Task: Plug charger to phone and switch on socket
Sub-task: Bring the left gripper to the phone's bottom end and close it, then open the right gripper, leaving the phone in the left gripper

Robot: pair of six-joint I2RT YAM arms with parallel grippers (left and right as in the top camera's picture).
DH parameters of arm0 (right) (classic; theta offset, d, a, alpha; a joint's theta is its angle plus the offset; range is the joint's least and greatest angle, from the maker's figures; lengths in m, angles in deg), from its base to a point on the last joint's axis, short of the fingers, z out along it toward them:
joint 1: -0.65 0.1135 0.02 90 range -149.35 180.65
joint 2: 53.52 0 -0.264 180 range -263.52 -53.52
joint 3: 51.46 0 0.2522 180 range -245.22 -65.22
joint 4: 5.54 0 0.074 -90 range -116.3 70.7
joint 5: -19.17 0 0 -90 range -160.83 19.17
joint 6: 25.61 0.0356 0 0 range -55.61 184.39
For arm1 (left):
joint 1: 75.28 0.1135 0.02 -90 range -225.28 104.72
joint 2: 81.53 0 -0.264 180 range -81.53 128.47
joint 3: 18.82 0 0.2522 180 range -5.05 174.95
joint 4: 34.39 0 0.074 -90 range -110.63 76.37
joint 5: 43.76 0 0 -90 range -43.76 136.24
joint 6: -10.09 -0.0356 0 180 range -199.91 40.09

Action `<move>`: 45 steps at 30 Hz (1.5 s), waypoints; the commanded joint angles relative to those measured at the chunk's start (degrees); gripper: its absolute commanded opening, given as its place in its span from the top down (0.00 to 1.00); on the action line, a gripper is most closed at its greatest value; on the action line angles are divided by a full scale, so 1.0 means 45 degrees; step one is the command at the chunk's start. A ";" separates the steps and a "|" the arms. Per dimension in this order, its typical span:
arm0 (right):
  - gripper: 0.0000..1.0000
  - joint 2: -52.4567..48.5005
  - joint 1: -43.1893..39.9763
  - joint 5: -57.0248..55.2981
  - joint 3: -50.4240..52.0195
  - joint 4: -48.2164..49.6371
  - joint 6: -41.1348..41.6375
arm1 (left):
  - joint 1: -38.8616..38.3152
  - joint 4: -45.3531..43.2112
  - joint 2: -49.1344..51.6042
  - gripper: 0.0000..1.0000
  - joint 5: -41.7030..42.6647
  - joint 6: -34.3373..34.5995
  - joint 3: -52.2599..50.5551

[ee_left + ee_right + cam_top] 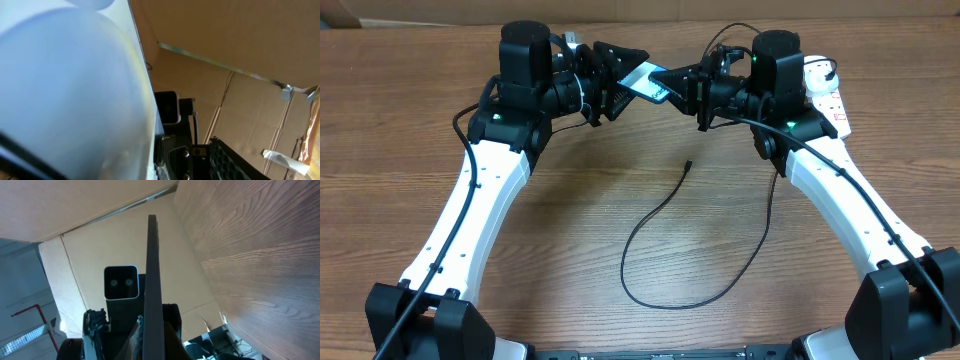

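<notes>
Phone (151, 280) edge-on, clamped in right hand (678, 88), left hand (620, 82) grip unclear, charger (670, 306) loose on open table (560, 240) below.

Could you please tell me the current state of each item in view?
phone: lifted off the table, nothing plugged in.
charger: loose on the table, connector tip free.
socket: on the table, partly hidden; switch unreadable.
right gripper: shut on the phone.
left gripper: around the phone; grip unclear.
</notes>
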 commanded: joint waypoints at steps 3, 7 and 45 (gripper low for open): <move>0.96 0.0529 -0.0005 0.0112 -0.0131 0.0204 0.0204 | -0.0019 -0.0058 0.0112 0.48 -0.0340 0.0510 -0.0005; 0.96 0.0529 -0.0005 0.0175 -0.0131 0.0199 0.0204 | -0.0019 -0.0053 0.0112 0.52 -0.0534 0.0612 -0.0005; 0.96 0.0529 0.0170 0.1311 -0.0131 0.0199 0.0282 | -0.0019 -0.0058 0.0117 0.64 -0.0869 0.0748 -0.0005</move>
